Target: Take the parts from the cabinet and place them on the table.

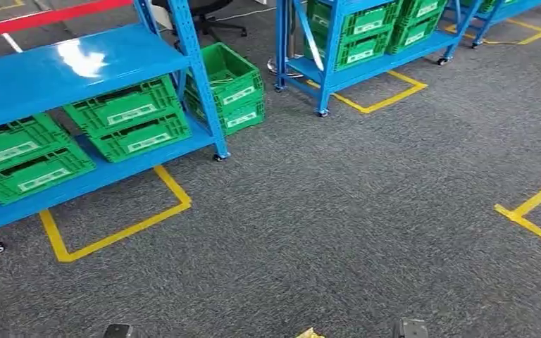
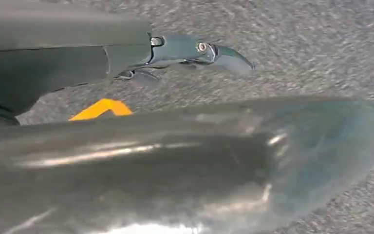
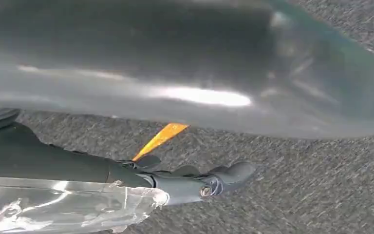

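Note:
A blue shelf rack (image 1: 63,67) stands at the upper left, with several green crates (image 1: 123,116) on its lower level; what lies inside them is hidden. My left hand (image 2: 190,51) hangs over the grey carpet, fingers loosely stretched and holding nothing. My right hand (image 3: 195,183) also hangs over the carpet with its fingers extended and nothing between them. A crinkled clear film (image 3: 63,204) lies along the side of the right hand's cover. No table appears in the head view.
Two stacked green crates (image 1: 231,88) stand on the floor beside the rack's caster leg (image 1: 220,155). A second blue rack (image 1: 338,49) with green crates is at the back. Yellow tape marks (image 1: 113,236) (image 1: 535,211) outline floor bays on open grey carpet.

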Controlling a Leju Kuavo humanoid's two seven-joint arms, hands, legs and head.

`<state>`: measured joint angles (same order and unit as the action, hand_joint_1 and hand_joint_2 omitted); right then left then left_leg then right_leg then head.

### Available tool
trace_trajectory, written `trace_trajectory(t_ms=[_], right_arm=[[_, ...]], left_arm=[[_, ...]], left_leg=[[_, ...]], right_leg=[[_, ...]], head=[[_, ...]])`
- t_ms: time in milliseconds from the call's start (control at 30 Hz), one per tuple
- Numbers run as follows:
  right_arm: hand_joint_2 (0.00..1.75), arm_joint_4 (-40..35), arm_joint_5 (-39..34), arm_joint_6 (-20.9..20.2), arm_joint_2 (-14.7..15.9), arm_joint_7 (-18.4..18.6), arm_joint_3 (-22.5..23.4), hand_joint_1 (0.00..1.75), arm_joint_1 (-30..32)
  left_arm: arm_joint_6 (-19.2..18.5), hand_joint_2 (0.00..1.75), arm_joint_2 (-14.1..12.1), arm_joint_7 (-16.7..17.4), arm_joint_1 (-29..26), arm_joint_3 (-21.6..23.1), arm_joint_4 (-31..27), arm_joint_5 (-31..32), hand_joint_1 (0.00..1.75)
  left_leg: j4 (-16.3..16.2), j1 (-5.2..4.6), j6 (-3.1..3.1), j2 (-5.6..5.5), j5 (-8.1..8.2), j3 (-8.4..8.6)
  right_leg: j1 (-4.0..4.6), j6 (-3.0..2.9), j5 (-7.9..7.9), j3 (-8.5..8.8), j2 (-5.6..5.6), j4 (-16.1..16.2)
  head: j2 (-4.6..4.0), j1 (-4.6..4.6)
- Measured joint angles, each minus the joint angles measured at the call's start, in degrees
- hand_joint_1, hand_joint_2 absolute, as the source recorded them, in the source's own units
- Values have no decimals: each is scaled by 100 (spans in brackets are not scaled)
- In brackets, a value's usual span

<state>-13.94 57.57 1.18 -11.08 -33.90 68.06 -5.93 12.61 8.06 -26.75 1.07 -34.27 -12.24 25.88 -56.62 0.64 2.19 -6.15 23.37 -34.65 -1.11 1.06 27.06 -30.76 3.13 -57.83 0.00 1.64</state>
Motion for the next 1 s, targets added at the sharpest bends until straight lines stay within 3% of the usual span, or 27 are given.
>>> trace_trajectory(t_ms=[33,67,133,167,200,233,267,300,333,367,467,500,533,567,633,667,700,733,767,800,833,867,967,1000], right_arm=[[0,0,-2,0,0,-7,-9,0,2],[0,0,-4,0,0,-7,-17,0,14],[0,0,-15,7,0,-4,-26,0,32],[0,0,-20,7,0,-4,-30,0,29],[0,0,-20,9,0,-4,-35,0,22],[0,0,-20,9,0,-4,-39,0,13],[0,0,-22,9,0,-4,-50,0,4],[0,0,-22,9,0,-7,-63,0,1],[0,0,-24,9,0,-7,-70,0,6],[0,0,-26,9,0,-4,-70,0,6],[0,0,-28,13,0,-7,-74,0,-23],[0,0,-28,13,0,-7,-79,0,-25],[0,0,-28,13,0,-9,-79,0,-26],[0,0,-31,11,0,-7,-79,0,-18],[0,0,-35,11,0,-4,-81,0,6],[0,0,-39,13,0,-4,-79,0,17],[0,0,-39,11,0,-4,-79,0,18],[0,0,-39,11,0,-4,-79,0,14],[0,0,-39,13,0,-4,-79,0,9],[0,0,-39,11,0,-4,-79,0,9],[0,0,-39,11,0,-4,-79,0,11],[0,0,-39,11,0,-4,-81,0,9],[0,0,-42,11,0,-4,-81,0,-1],[0,0,-42,4,-4,-4,-81,0,-3]], left_arm=[[0,0,4,0,11,-9,0,0,0],[2,0,2,0,37,-13,0,2,0],[2,0,4,0,57,-20,0,17,0],[2,0,4,0,47,-22,0,24,0],[2,0,6,0,33,-26,0,33,0],[4,0,4,0,28,-31,0,42,0],[9,0,2,0,26,-42,0,44,0],[9,0,2,0,32,-50,0,50,0],[9,0,2,-2,57,-55,0,52,0],[11,0,7,-2,77,-59,0,55,0],[15,0,-4,-2,37,-70,0,59,0],[17,0,0,-2,25,-72,0,59,0],[17,0,-2,-4,30,-74,0,59,0],[17,0,4,-4,44,-79,0,59,0],[17,0,13,-4,56,-83,0,61,0],[17,0,13,-4,49,-92,0,61,0],[17,0,11,-4,42,-103,0,59,0],[17,0,11,-4,39,-105,0,59,0],[17,0,15,-4,40,-105,0,61,0],[17,0,18,-4,44,-107,0,61,0],[17,0,15,-4,46,-107,0,59,0],[17,0,9,-4,61,-109,0,61,0],[20,0,9,-4,14,-111,0,61,0],[22,0,2,-4,8,-116,0,61,0]], left_leg=[[-273,-19,19,304,202,-129],[-700,-16,39,450,438,-331],[-1623,-6,61,553,815,-752],[-1772,-5,67,556,818,-812],[-1657,-6,67,559,692,-726],[-1319,-6,62,578,488,-535],[-758,-12,42,653,225,-224],[-235,-26,13,859,38,86],[57,-86,5,1121,90,239],[59,-71,-62,1026,79,216],[85,-89,-155,846,73,207],[114,-44,-191,778,46,223],[114,-29,-221,726,41,220],[114,-24,-246,657,34,213],[113,-25,-256,502,37,208],[113,-26,-256,428,37,212],[109,-25,-255,338,36,216],[106,-20,-252,253,36,224],[104,-12,-245,166,38,236],[97,-2,-218,93,47,249],[88,-9,-177,30,47,233],[37,-22,-139,-41,46,189],[86,35,-17,-210,-26,133],[65,36,4,-150,6,118]], right_leg=[[5,-56,-7,7,-79,21],[23,-64,-4,3,-179,23],[48,-86,10,-1,-404,22],[51,-91,14,0,-492,21],[51,-88,17,6,-567,21],[51,-83,21,15,-634,20],[51,-69,31,34,-702,21],[56,-46,46,63,-763,21],[111,-2,81,63,-812,-1],[122,32,93,34,-856,0],[115,110,108,158,-1048,49],[87,160,169,126,-913,-1],[86,175,337,38,-607,-232],[74,186,557,-150,-442,-649],[72,202,942,-631,-332,-1633],[74,201,961,-779,-324,-1857],[73,193,816,-788,-323,-1776],[63,188,554,-655,-318,-1417],[48,182,258,-430,-271,-899],[27,184,-3,-182,-142,-361],[-22,205,23,-58,217,-93],[-30,181,36,-47,248,-18],[32,81,13,-32,76,-75],[-6,33,-11,-22,-10,-39]], head=[[0,-80],[0,-92],[0,-90],[0,-90],[0,-92],[0,-92],[0,-94],[0,-95],[0,-105],[0,-101],[0,-95],[0,-86],[0,-44],[0,-22],[0,-3],[0,-5],[0,-5],[0,-3],[0,-7],[0,-3],[0,6],[0,-3],[0,-3],[0,4]])
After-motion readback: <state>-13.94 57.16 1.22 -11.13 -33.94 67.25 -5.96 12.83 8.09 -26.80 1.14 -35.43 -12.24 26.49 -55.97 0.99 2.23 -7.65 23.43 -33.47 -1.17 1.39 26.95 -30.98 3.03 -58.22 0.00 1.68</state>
